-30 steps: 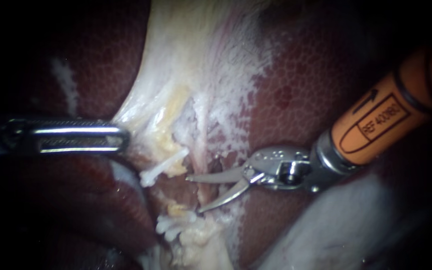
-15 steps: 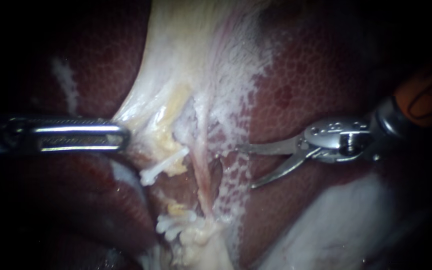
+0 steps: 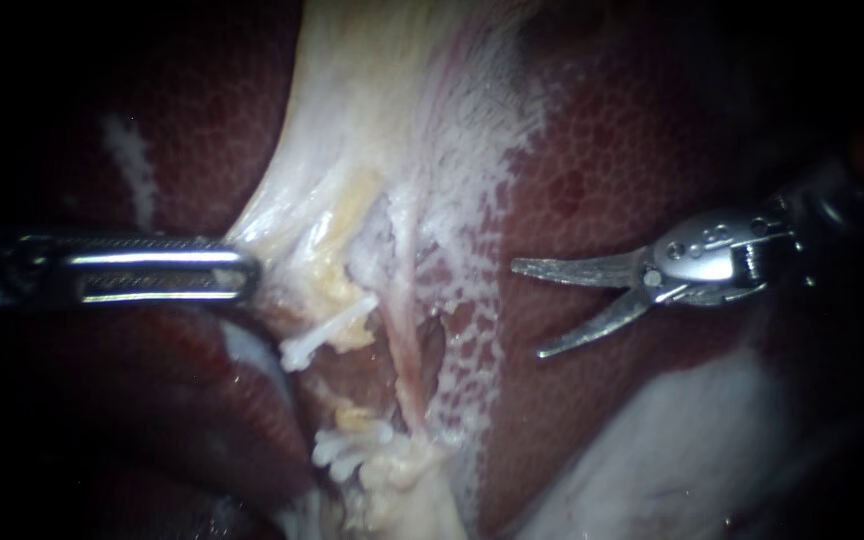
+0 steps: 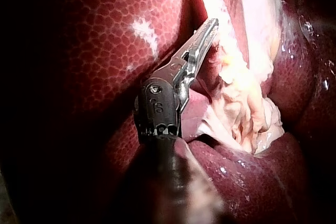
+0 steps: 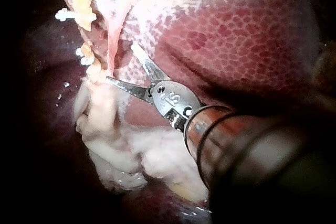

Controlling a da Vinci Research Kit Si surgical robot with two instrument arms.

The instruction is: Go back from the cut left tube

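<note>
Holding the right instrument (image 3: 527,310) well to the right of the cut left tube (image 3: 352,338), I had its claw released. The two thin curved blades stood apart with a clear gap and nothing between them. Their tips pointed left over the mottled red liver (image 3: 602,150), clear of the tube and of the white-flecked tissue beside it.

The tube lay in the middle of the field in two parts with a gap between them. Its far end carried a white clip (image 3: 317,340) lying slantwise. Its near end, a yellowish stump, carried a small cluster of white clips (image 3: 347,448). Just right of that gap a thin pink tube (image 3: 407,360) ran from far to near, uncut.

My left instrument (image 3: 247,272) came in level from the left, its claw clenched on the edge of the pale tissue (image 3: 352,150), which drew to a point at the tip. On the left wrist camera the two toothed halves of that claw lay close together against the pale strand. Beside them, ragged yellowish-white tissue was bunched between lobes of liver.

On the right wrist camera the spread blades reached ahead of the shaft over the liver, pointing toward the clips and the pink tube. From that angle I could not tell whether the lower tip touched the pale tissue ahead of it. A pale soft lump (image 5: 142,161) lay beside the shaft.
</note>
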